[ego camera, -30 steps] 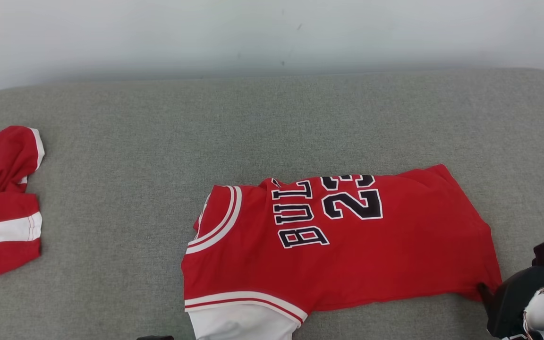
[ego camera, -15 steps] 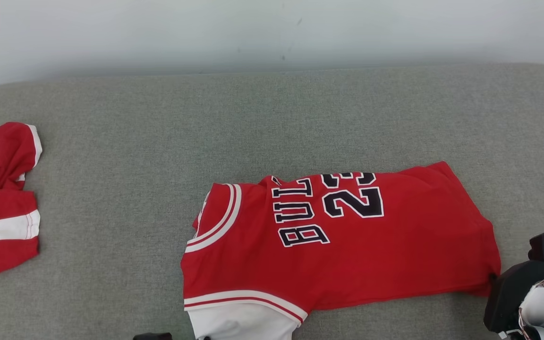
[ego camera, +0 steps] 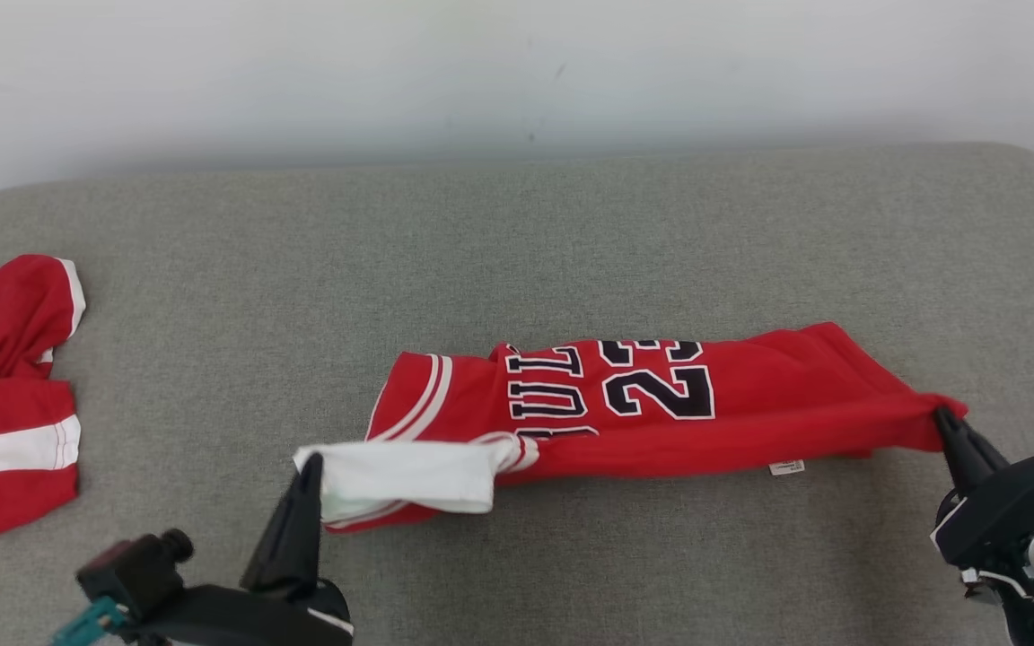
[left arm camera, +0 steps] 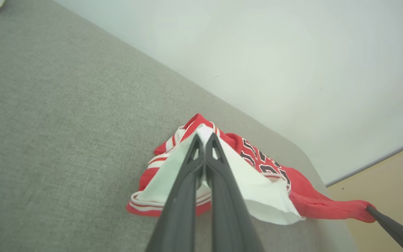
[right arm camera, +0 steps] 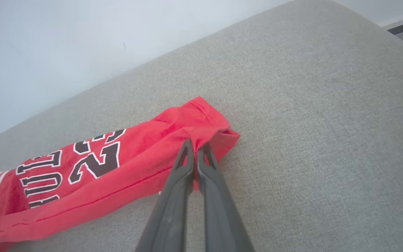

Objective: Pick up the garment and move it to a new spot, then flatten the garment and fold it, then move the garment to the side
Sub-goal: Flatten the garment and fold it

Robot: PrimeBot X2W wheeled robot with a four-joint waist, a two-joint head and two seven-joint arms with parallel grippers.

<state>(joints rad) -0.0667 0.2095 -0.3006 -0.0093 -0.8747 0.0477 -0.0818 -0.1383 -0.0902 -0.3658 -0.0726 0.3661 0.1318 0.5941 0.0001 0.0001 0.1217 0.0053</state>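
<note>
Dark tapered gripper fingers (left arm camera: 185,196), black wrist housing (ego camera: 1011,511), teal connector (ego camera: 86,622)

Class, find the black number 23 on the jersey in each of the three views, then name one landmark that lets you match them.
Head view: the 23 is just right of centre, on the jersey.
Left wrist view: the 23 is right of centre, past the left gripper, partly hidden by white cloth.
Right wrist view: the 23 is at centre left.
Shared landmark: the right gripper, shut on the jersey's red hem.
</note>
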